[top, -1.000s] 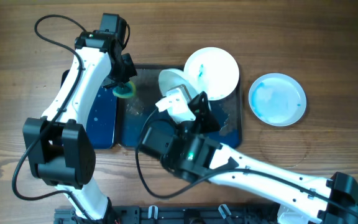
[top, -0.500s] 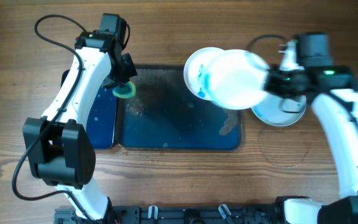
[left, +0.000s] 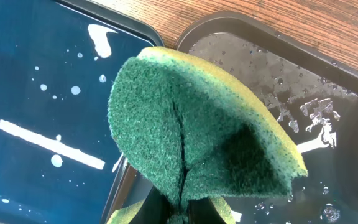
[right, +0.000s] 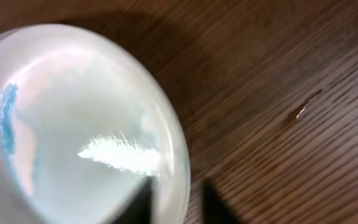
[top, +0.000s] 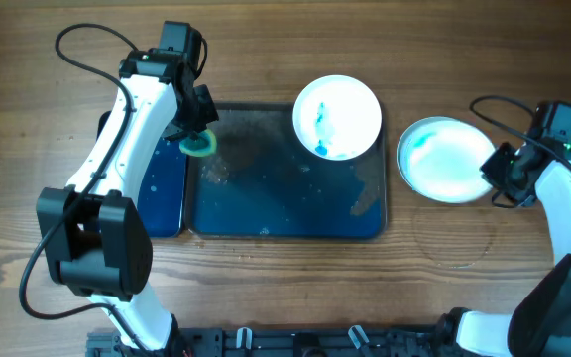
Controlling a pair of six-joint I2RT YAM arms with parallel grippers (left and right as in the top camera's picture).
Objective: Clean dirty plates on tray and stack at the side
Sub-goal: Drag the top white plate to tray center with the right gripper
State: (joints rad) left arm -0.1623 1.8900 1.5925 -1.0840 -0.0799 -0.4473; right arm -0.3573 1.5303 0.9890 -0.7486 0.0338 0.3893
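Note:
A white plate (top: 337, 117) smeared with blue lies on the back right corner of the dark tray (top: 276, 198). My left gripper (top: 197, 137) is shut on a folded green and yellow sponge (top: 199, 145), held over the tray's back left corner. The left wrist view shows the sponge (left: 191, 137) in the jaws (left: 182, 214). My right gripper (top: 494, 177) is letting go of the right rim of a whitish plate (top: 444, 159) low over the table, right of the tray. In the right wrist view the fingers (right: 179, 190) straddle that plate's (right: 73, 124) rim.
A blue tray (top: 162, 188) flecked with white drops lies against the dark tray's left side, also seen in the left wrist view (left: 36, 93). The dark tray's floor is wet with smears. Bare wood table (top: 523, 79) surrounds the right plate.
My right arm carried the whitish plate from over the tray out to the right, down onto the blue-tinted plate that lay there. The left arm and sponge have not moved.

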